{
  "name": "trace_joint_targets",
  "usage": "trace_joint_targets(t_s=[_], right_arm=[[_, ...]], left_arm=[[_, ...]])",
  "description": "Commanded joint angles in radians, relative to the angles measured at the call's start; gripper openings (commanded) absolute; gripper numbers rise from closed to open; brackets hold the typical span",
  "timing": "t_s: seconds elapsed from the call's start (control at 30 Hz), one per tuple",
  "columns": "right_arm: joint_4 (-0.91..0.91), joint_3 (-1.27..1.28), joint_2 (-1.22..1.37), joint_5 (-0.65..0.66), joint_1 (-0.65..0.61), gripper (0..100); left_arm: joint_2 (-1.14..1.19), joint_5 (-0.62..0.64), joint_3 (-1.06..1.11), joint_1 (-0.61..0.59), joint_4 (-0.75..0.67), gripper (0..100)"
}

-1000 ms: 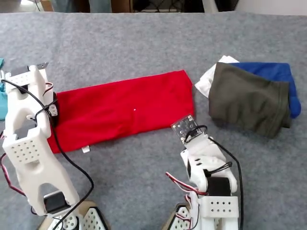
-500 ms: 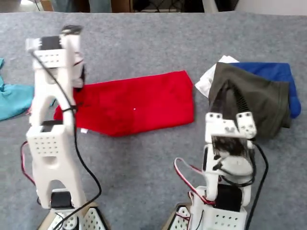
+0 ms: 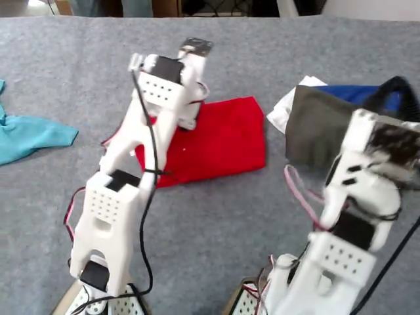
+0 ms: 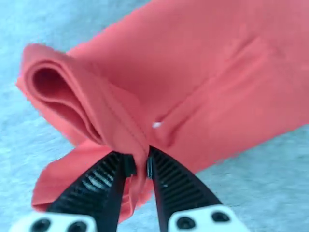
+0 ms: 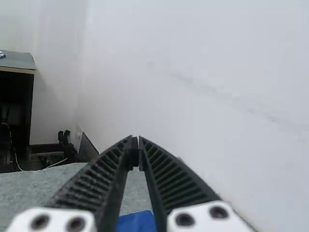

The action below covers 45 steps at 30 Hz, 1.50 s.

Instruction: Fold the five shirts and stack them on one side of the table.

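Note:
The red shirt (image 3: 226,141) lies mid-table, its left end lifted and doubled over toward the right. My left gripper (image 4: 137,163) is shut on a bunched fold of the red shirt (image 4: 217,82), holding it above the rest of the cloth. The left arm (image 3: 161,98) stretches across the shirt. At the right is a stack of folded shirts: an olive shirt (image 3: 315,128) on top, then a blue shirt (image 3: 341,93) and a white shirt (image 3: 283,108). The right arm (image 3: 367,177) is raised high in front of the stack. My right gripper (image 5: 134,150) is shut on nothing and points at a wall.
A teal shirt (image 3: 33,134) lies crumpled at the table's left edge. Bare grey table cloth (image 3: 216,223) spreads in front of the red shirt and between the arm bases. The arms' cables hang near their bases.
The left arm has swung right, dragging the red shirt's left end over the rest and shortening it. The right arm has risen from the table and now stands high by the stack.

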Motion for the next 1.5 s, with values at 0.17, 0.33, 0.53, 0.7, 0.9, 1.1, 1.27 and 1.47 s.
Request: trace_joint_targets(t_s=[0.17,0.33,0.53,0.7,0.9,1.1,1.27,1.47], right_arm=[[-0.018,-0.125,0.094,-0.014,0.089,1.6],[-0.018,-0.150,0.099,-0.014,0.130,1.6],[-0.018,-0.147,0.101,-0.014,0.127,1.6],[-0.018,-0.143,0.101,-0.012,0.124,1.6],[-0.018,-0.143,0.102,-0.012,0.123,1.6],[-0.018,-0.125,0.102,0.057,0.080,1.7],[-0.020,-0.119,0.105,0.063,0.069,1.7],[0.011,-0.191,0.259,0.163,0.034,1.7]], left_arm=[[-0.054,0.110,-0.122,0.156,-0.057,3],[-0.052,0.184,-0.127,0.239,-0.107,3],[-0.052,0.258,-0.088,0.294,-0.232,3],[-0.006,0.350,-0.088,0.303,-0.359,3],[0.103,0.433,-0.111,0.317,-0.402,3],[0.137,0.437,-0.147,0.343,-0.402,5],[0.132,0.468,-0.145,0.344,-0.377,32],[0.129,0.546,-0.268,0.165,-0.330,29]])
